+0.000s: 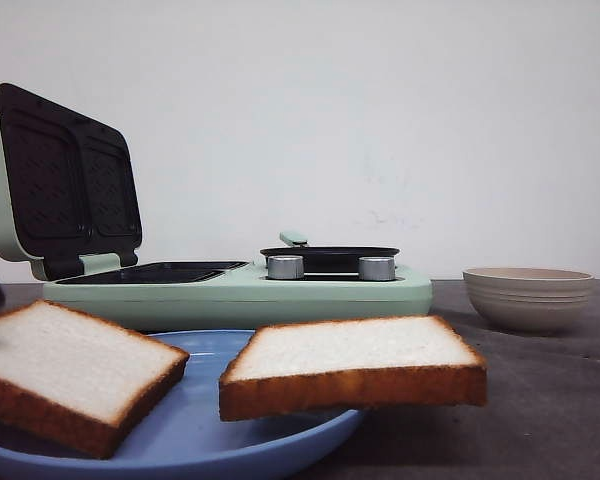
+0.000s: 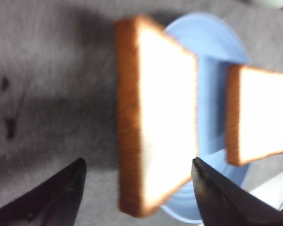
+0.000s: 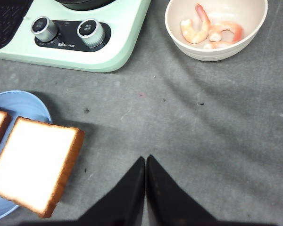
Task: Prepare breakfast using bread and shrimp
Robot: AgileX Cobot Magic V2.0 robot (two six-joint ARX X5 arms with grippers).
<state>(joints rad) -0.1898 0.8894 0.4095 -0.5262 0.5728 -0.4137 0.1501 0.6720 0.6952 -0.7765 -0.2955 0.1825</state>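
Two thick white bread slices with brown crusts lie on a blue plate (image 1: 210, 440): the left slice (image 1: 65, 370) and the right slice (image 1: 350, 360), both overhanging the rim. In the left wrist view my left gripper (image 2: 137, 165) is open, its jaws wide apart on either side of the near end of one slice (image 2: 162, 117), above it; the other slice (image 2: 259, 117) lies beyond. My right gripper (image 3: 145, 159) is shut and empty over bare grey table. Pink shrimp (image 3: 210, 32) lie in a beige bowl (image 3: 179, 33).
A mint-green sandwich maker (image 1: 230, 285) stands behind the plate with its lid (image 1: 60, 180) raised, a small black pan (image 1: 330, 255) and two metal knobs (image 3: 87, 29). The beige bowl (image 1: 528, 295) stands at the right on the grey table.
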